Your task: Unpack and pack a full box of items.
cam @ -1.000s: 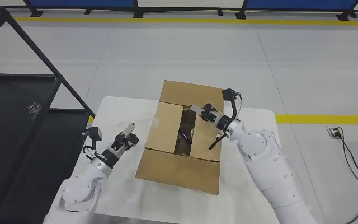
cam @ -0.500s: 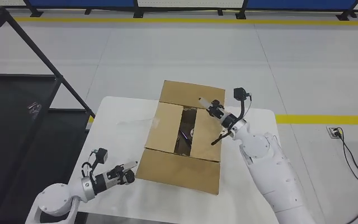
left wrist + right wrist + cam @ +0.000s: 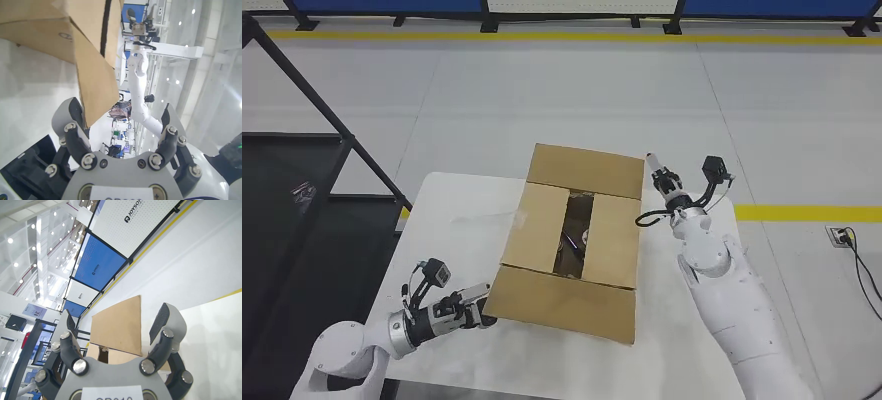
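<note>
box [image 3: 577, 245] mid-tabletop [image 3: 457, 215], side flaps nearly shut, near and far flaps open; left hand [image 3: 482, 305] spread at its near-left corner, near flap [image 3: 94, 83] corner between the fingers, so it looks best placed; right hand [image 3: 654, 165] spread, off the far-right corner.

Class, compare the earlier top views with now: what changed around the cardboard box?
The left claw drew back along the box to its near flap, whose corner now sits between its open fingers. The right claw withdrew from over the box to beyond its far right corner, open and empty. The box and its flaps stayed put.
</note>
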Controlling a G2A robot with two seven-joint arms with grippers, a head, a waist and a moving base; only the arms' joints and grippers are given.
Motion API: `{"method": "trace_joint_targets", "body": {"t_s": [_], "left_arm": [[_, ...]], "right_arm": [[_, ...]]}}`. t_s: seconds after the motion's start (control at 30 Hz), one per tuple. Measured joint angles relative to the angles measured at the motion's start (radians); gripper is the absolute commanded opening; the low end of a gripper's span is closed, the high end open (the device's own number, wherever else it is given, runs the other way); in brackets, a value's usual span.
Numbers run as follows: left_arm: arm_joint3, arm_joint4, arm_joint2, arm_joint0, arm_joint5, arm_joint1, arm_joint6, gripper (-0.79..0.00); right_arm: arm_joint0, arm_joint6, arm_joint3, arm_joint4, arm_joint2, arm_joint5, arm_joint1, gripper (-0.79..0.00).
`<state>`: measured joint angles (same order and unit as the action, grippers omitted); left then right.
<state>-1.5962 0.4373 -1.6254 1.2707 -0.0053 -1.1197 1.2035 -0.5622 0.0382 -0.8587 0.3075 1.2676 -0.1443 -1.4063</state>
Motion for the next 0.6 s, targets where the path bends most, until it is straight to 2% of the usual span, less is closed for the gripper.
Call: {"method": "trace_joint_targets", "body": {"t_s": [0.1, 0.2, 0.33, 0.6], "left_arm": [[-0.008, 0.07, 0.007, -0.009, 0.015, -0.002, -0.017, 0.0], [-0.019, 0.106, 0.015, -0.014, 0.015, -0.003, -0.049, 0.0], [-0.033, 0.14, 0.035, -0.02, 0.019, -0.007, -0.132, 0.0], [-0.039, 0.19, 0.071, -0.036, 0.01, -0.018, -0.304, 0.0]], "right_arm": [[0.067, 0.005, 0.135, -0.028, -0.025, -0.039, -0.016, 0.0], [0.125, 0.051, 0.26, -0.087, -0.04, -0.119, -0.034, 0.0], [0.192, 0.12, 0.399, -0.147, -0.054, -0.21, -0.054, 0.0], [0.253, 0.242, 0.527, -0.287, -0.024, -0.398, -0.07, 0.0]]}}
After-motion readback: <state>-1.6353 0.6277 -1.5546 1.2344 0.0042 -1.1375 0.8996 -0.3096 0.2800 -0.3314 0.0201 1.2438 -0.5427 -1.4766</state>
